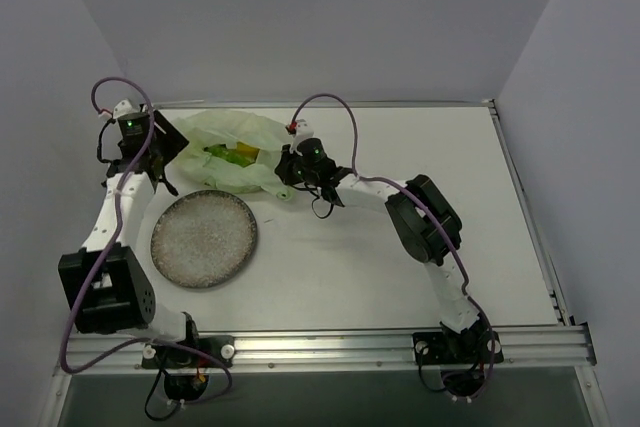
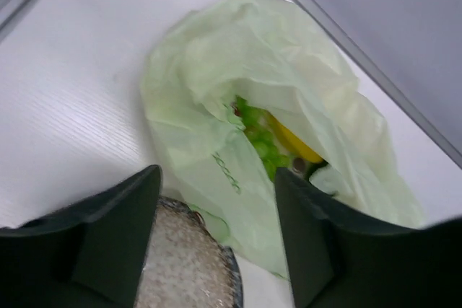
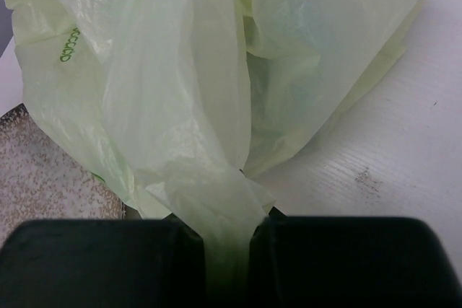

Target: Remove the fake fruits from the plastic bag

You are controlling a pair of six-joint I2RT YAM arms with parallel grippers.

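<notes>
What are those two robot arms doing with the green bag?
They are getting toy fruits out of the plastic bag. The right gripper is pinched shut on a strip of the bag. The left gripper is open, facing the bag's mouth. A yellow fruit and a light green fruit show inside. The speckled plate holds no fruit.

White table [image 1: 340, 277] is sitting under soft, even light, no hard shadows. Plain pale grey-lilac walls [image 1: 300, 17] are closing it in at back and both sides. Aluminium rail [image 1: 330, 347] is running along near edge; metal strip [image 1: 527, 207] is edging right side.
</notes>
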